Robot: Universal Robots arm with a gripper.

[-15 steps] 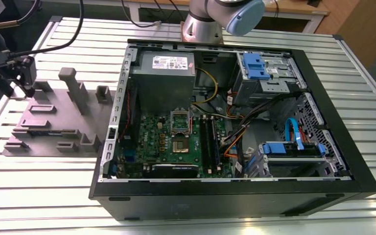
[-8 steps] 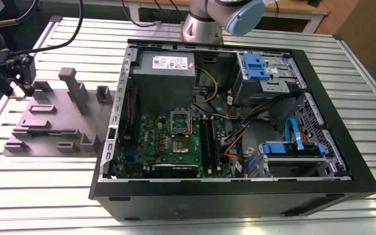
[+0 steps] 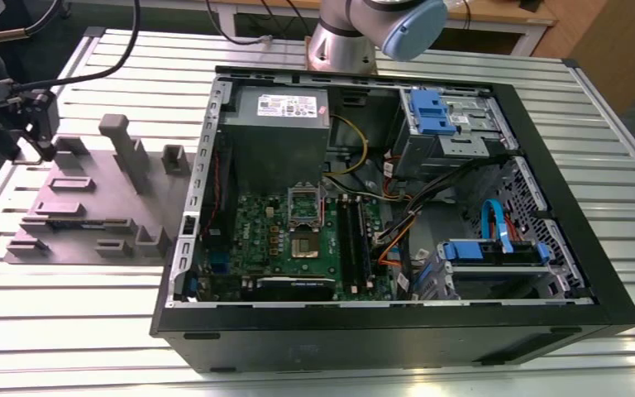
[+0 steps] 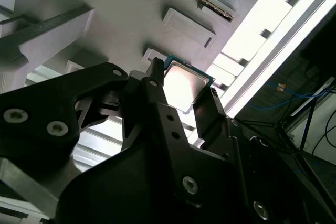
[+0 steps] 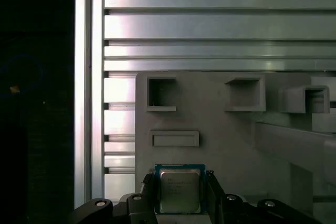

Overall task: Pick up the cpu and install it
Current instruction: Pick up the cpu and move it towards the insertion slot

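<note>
In the exterior view: a black hand (image 3: 44,136) at the end of the arm, low over the far corner of a grey tray (image 3: 86,198) at the exterior view's left. Next to the tray, an open computer case (image 3: 406,339), both on a silver slatted bench (image 3: 64,314). Inside the case, a green board (image 3: 257,223) with a square socket (image 3: 300,241), likely the home made for the cpu, and well apart from the hand. No way to make out the chip or the grip from this far off.

In the second wrist view: a slanted look from behind the hand. Two black fingers (image 4: 157,103), one on each side of the cpu (image 4: 184,83), pressed on two opposite edges, so clamped on it by the look of things. Held by the edges, probably to keep the shiny top and the underside safe. Grey tray close behind the chip. Lifted clear, not resting there.

In the first wrist view: a look from right above. Cpu held flat, silver top up, thin green rim all round, snug between the fingers. Not seen in the slanted view: chip square to the tray's edge, square pockets (image 5: 161,94) farther along the tray, likely shaped to keep each part in one spot for an easy grab.
</note>
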